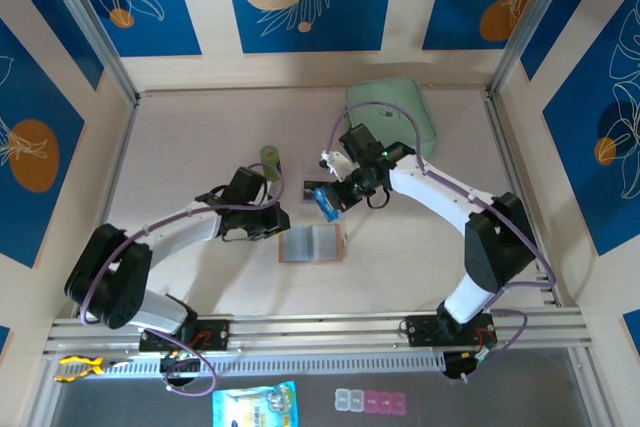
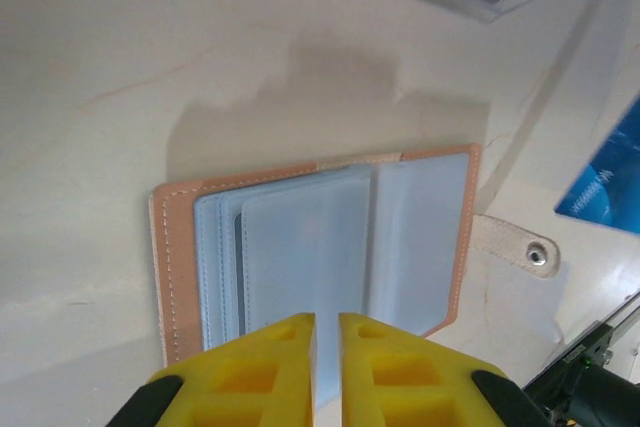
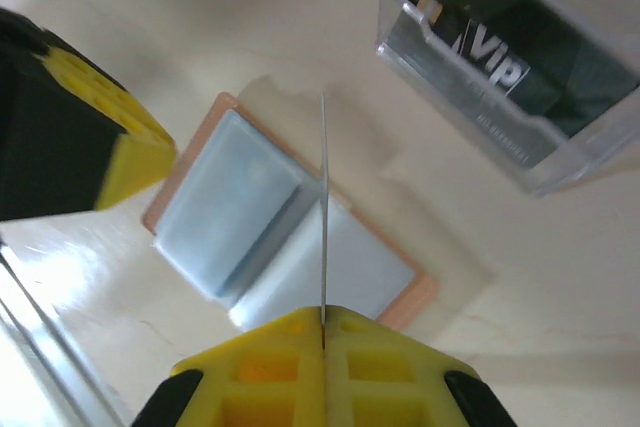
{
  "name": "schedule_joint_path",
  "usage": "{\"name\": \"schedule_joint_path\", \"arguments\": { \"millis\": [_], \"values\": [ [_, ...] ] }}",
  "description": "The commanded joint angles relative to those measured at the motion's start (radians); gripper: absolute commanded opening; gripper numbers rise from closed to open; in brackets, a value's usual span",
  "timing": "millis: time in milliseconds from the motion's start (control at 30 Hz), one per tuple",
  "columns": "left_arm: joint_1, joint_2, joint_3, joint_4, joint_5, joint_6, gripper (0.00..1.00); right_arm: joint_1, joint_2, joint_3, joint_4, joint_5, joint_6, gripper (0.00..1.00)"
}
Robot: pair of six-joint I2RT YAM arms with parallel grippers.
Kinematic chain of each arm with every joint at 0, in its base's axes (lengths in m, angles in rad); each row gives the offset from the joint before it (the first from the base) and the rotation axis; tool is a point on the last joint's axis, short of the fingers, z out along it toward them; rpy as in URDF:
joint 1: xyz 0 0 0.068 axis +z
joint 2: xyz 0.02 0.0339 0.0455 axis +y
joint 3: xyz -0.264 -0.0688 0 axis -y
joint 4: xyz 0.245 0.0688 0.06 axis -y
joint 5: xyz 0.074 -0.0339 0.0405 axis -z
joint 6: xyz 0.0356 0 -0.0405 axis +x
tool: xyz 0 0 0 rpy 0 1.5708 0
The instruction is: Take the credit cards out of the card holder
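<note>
Holder (image 1: 311,244): it is laid open and flat on the table (image 1: 200,147), between the two arms, with the tan edge around grey-clear pockets (image 2: 300,247).
Snap tab (image 2: 520,245): it is stretched out flat from one short side of the holder and rests on the table.
Blue card (image 1: 324,201): it is held in the air just behind the holder, apart from it. In the right wrist view it is seen edge-on, as a thin upright line above the middle fold of the holder.
Right gripper (image 3: 323,319): the fingers are pressed together on the upper edge of the blue card, which is pinched between them.
Left gripper (image 2: 326,332): it is placed by the back left corner of the holder. The fingers are brought almost together and nothing is seen between them. The holder is not touched, because the tips are held above the table.
Box (image 3: 500,67): clear plastic, set on the table just behind the holder.
Dark card (image 3: 480,47): it is kept inside the box, and white "Vip" print can be read on it.
Pouch (image 1: 395,112): mint-green, well behind the holder, towards the back wall.
</note>
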State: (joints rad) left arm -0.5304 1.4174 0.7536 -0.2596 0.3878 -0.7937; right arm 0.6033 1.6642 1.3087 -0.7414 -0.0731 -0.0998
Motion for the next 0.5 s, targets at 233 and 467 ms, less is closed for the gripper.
{"name": "schedule_joint_path", "arguments": {
  "millis": [233,467],
  "values": [
    [0.078,-0.107,-0.058,-0.056,0.015,0.051,0.14,-0.026,0.215,0.323,-0.256,0.164,-0.600,0.00],
    [0.117,-0.143,-0.085,-0.073,0.026,0.063,0.14,-0.061,0.360,0.580,-0.364,0.117,-0.680,0.00]
  ]
}}
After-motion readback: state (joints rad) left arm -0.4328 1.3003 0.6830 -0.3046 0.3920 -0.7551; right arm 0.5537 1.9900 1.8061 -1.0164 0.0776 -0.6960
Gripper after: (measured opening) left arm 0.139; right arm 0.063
